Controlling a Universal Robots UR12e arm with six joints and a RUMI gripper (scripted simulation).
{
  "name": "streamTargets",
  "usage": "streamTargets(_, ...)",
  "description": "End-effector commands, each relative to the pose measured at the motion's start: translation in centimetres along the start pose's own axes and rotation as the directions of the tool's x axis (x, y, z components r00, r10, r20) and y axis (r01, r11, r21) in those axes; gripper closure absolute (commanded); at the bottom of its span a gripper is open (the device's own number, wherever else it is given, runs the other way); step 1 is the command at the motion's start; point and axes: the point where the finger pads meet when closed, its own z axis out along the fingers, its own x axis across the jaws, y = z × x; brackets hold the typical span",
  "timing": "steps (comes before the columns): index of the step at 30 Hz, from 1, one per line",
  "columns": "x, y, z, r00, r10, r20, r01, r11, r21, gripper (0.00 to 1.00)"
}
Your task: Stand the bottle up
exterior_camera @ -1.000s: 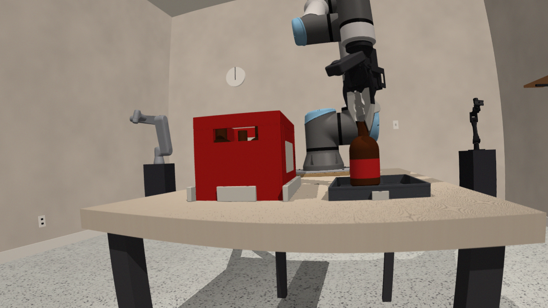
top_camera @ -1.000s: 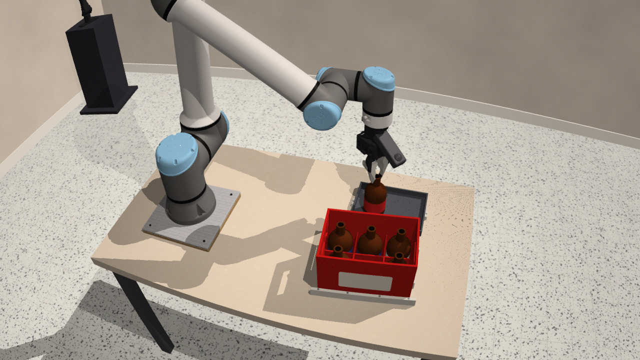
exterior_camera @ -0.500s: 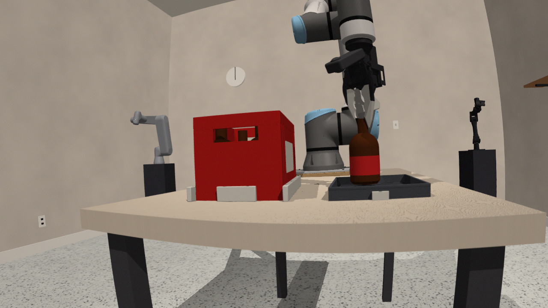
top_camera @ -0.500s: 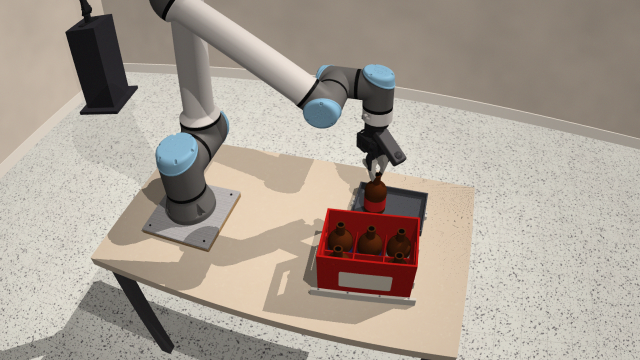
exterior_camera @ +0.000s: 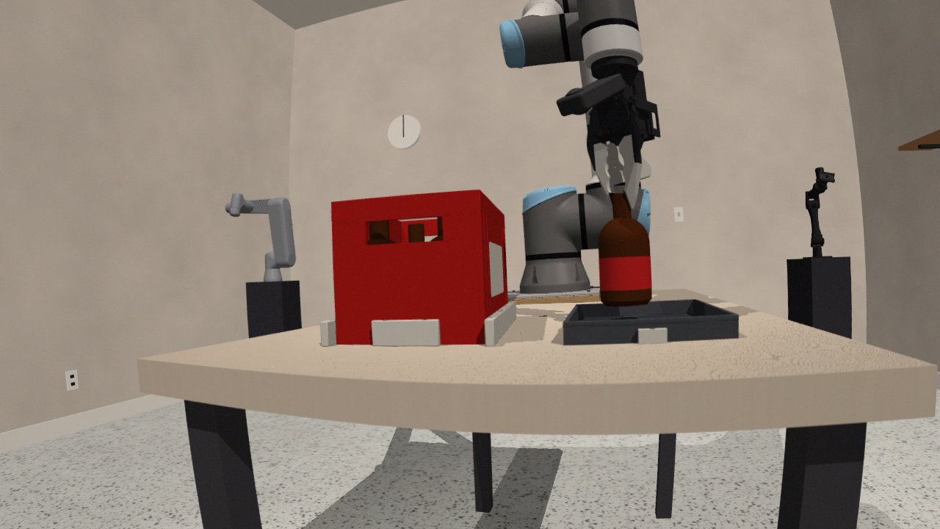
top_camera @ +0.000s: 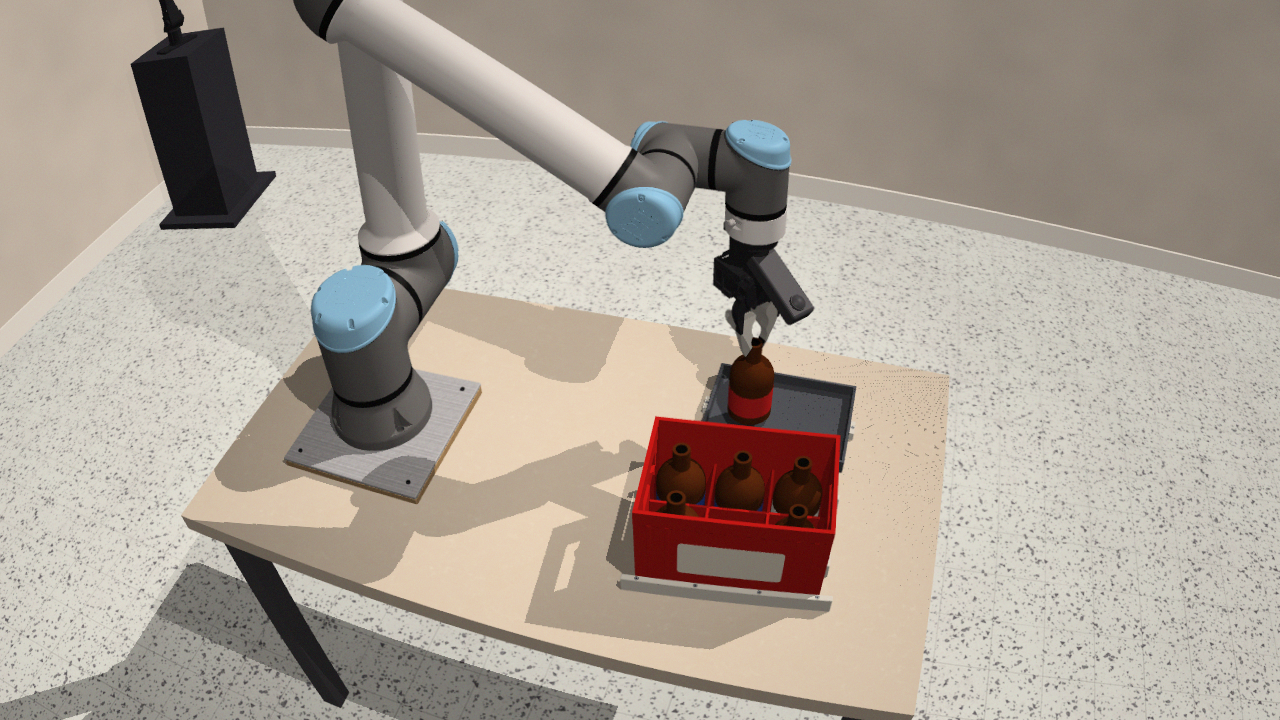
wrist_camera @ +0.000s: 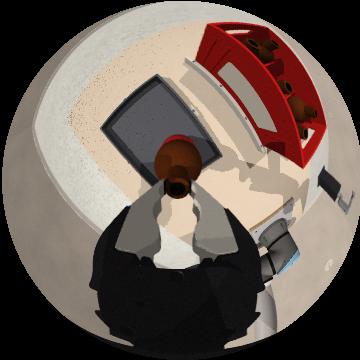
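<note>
From the top, I see the claw pinching the neck of a brown bottle, which hangs straight up and down over the left part of the dark tray. The red crate is nearer, on the worktop. Five bottles show in it. The near middle spot shows no bottle top, so I guess this one goes there.

From the side, the bottle's bottom is above the tray floor. I think it needs to go much higher, so it won't bump the crate and push it. Pale strips sit low beside the crate, maybe to mark or keep its place.

From the wrist, both fingertips hug the neck just under the open top. Holding it up there probably keeps the claw out of the way when the bottle goes down into its slot.

My gripper is higher than it was, and the upright bottle I have by the neck has risen with it. In the exterior view, its foot now shows farther above the near rim of the tray. My wrist is up too. Behind, the small grey arm has its tip slightly lower.
</note>
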Motion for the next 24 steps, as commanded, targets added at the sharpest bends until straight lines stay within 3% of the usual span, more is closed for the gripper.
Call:
streamTargets(1,0.0,-0.1,-0.7,1.0,0.0,0.001,0.0,1.0,0.001,1.0)
streamTargets(24,0.0,-0.1,-1.9,1.0,0.0,0.001,0.0,1.0,0.001,1.0)
